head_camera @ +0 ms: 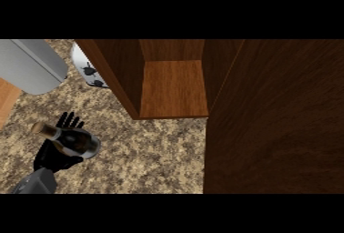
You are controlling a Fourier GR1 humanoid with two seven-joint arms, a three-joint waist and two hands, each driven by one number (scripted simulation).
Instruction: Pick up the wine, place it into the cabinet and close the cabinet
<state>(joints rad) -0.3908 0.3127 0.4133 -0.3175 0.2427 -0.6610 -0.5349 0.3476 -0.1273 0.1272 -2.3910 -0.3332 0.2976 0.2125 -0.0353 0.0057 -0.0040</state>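
Speckled stone tabletop (154,154) is seen from steeply above, with one wooden cabinet (171,86) as the landmark, open, its shelf bare. One cabinet door (272,118) is swung wide and fills the view on the cabinet's right.

One wine bottle (75,139) is noted well to the lower left of the cabinet. It is upright in front of one black hand, the left hand (57,152), whose fingers are open and straight, fingertips showing past the glass. Whether the bottle is lifted off the tabletop cannot be told from this angle. The right hand is not seen.

Step in hand, as judged: reaching to grasp the wine. To be done well, the bottle would best be grasped and lifted before the opening is reached, then passed in between the cabinet's side walls without being knocked against the left wall's front edge. The door is to be shut only afterwards.

Also counted: one grey rounded appliance (30,63) far left of the cabinet, and one pale patterned object (87,68) just beside the cabinet's left wall, identity unclear.
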